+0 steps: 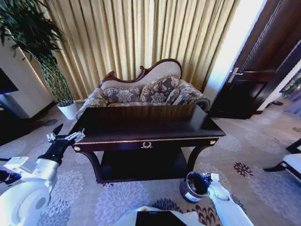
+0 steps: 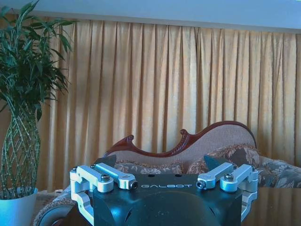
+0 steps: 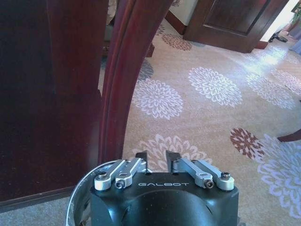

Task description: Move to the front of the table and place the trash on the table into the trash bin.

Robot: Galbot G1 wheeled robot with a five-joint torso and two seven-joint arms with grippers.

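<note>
Before the sofa stands the table [image 1: 141, 125], broad and dark, its glossy top looking bare from the head view. At the foot of the table's front right leg, on the carpet, sits the trash bin [image 1: 192, 188], rim just beside that leg in the right wrist view [image 3: 77, 188]. Directly above the bin, below the table's front edge, hangs the right end effector [image 3: 158, 159], fingers drawn close with a narrow gap and nothing seen between them. Off the table's front left corner, well above the top, waits the left end effector [image 2: 164, 184], spread wide and empty.

For a clean drop: keep the right end effector centred over the bin mouth, clear of the table leg. Spread the fingers fully and hold low, so that nothing light catches the rim. Lift straight up and away from the table leg. Leave the left arm parked off the corner.
</note>
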